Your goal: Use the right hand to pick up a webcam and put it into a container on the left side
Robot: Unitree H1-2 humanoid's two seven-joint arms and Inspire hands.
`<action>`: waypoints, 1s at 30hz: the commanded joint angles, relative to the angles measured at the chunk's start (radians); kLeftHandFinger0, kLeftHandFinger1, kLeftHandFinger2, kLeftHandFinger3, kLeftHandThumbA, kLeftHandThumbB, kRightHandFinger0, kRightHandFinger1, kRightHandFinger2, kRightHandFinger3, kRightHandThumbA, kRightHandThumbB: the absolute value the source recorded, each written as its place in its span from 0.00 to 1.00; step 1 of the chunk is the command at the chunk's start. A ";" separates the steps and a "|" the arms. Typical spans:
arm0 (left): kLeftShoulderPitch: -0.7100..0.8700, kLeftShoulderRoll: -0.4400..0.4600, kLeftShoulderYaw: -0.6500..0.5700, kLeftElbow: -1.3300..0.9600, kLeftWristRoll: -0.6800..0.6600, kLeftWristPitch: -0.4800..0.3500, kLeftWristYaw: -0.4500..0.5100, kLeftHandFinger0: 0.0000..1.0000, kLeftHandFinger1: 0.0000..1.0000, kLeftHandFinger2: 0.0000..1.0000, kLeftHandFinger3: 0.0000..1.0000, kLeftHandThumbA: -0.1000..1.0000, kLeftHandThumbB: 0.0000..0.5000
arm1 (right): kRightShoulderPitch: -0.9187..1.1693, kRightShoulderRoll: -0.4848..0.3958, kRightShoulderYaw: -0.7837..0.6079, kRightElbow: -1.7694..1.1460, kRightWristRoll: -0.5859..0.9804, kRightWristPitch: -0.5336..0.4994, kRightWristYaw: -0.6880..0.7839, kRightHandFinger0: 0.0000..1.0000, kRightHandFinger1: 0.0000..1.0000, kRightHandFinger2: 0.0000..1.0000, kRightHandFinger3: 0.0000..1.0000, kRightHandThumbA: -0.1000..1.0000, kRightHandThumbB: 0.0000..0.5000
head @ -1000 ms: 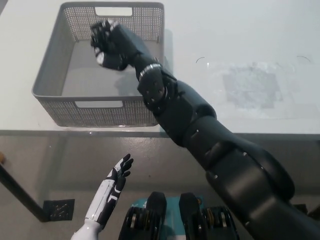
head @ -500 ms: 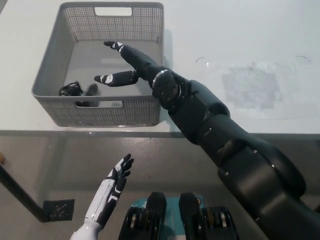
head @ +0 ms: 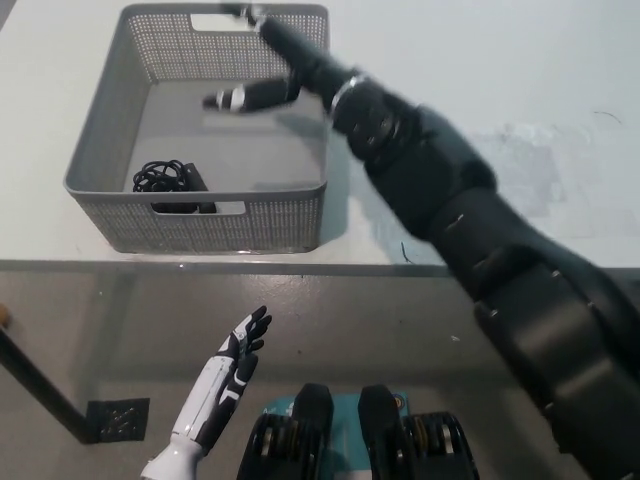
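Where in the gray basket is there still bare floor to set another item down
The webcam with its coiled cable fills the near left corner of the gray basket. The floor's middle, far side and near right are bare, though the open right hand hangs over the far right. The left hand rests in front of the table.

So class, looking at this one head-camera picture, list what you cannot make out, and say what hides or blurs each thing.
- Webcam in the head view: a small dark tangle with its cable in the basket's near left corner; the lens and shape are too small to tell.
- Basket: its far right corner is covered by the right hand.
- Right hand: motion blurred, details soft.
- Left hand: rests low, open; its forearm is cut by the bottom edge.
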 commanded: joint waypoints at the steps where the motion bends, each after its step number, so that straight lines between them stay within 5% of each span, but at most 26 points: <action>1: -0.025 0.015 0.000 -0.019 0.022 -0.009 -0.001 1.00 1.00 1.00 1.00 1.00 0.19 | -0.052 -0.060 -0.077 -0.253 0.087 -0.016 0.030 1.00 1.00 1.00 1.00 1.00 0.71; 13: 0.063 0.011 0.000 -0.003 -0.006 -0.052 -0.001 1.00 1.00 1.00 1.00 1.00 0.17 | 0.290 -0.173 -0.156 -1.057 0.139 0.224 0.122 1.00 1.00 1.00 1.00 1.00 0.66; 20: 0.124 0.000 -0.001 -0.022 0.002 -0.046 0.009 1.00 1.00 1.00 1.00 1.00 0.15 | 0.569 -0.200 -0.202 -1.358 0.214 0.267 0.121 1.00 1.00 1.00 1.00 1.00 0.59; 27: 0.130 -0.003 0.005 -0.009 -0.009 -0.054 0.009 1.00 1.00 1.00 1.00 1.00 0.13 | 0.839 -0.163 -0.246 -1.482 0.200 0.141 0.024 1.00 1.00 1.00 1.00 0.99 0.58; 30: 0.116 0.000 0.010 0.007 -0.012 -0.059 0.010 1.00 1.00 1.00 1.00 1.00 0.14 | 0.962 -0.156 -0.245 -1.495 0.233 0.056 0.022 1.00 1.00 1.00 1.00 0.98 0.48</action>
